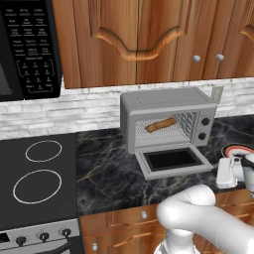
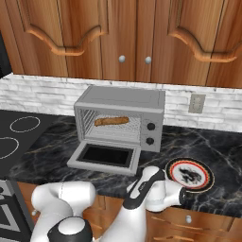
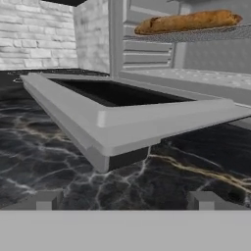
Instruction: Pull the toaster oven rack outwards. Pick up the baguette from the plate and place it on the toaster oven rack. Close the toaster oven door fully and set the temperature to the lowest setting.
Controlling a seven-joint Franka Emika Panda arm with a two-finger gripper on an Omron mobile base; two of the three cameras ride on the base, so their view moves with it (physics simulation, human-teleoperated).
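Our gripper (image 3: 125, 201) is wide open and holds nothing; in the hand view we see its two small finger tips (image 3: 45, 200) far apart, low over the dark marble counter (image 3: 59, 162). From the left base view we see the white hand (image 1: 229, 171) just past the counter's front edge. Straight ahead of our gripper stands the toaster oven (image 1: 168, 119), a big grey box with two dark knobs (image 1: 205, 121) on its front. Above it, far over our gripper, hang the brown wooden cupboards (image 1: 134, 39). Off to the side away from the plate we see the black stove top (image 1: 37, 173) with white rings, and higher up the black microwave (image 1: 27, 47). The toaster oven door (image 3: 122, 117) is folded all the way down and lies flat, just in front of our gripper and a little below the hand camera, so we look at its near edge from above. Behind the door, higher up inside the oven, sits the toaster oven rack (image 3: 206, 33), a thin wire shelf. The plate (image 2: 190, 174), white with a dark red rim, lies on the counter right beside our hand. The baguette (image 3: 188, 22) lies long-ways on the rack, up and ahead of our gripper, golden brown. A small wall socket (image 2: 197, 103) sits on the brick wall beyond the oven.
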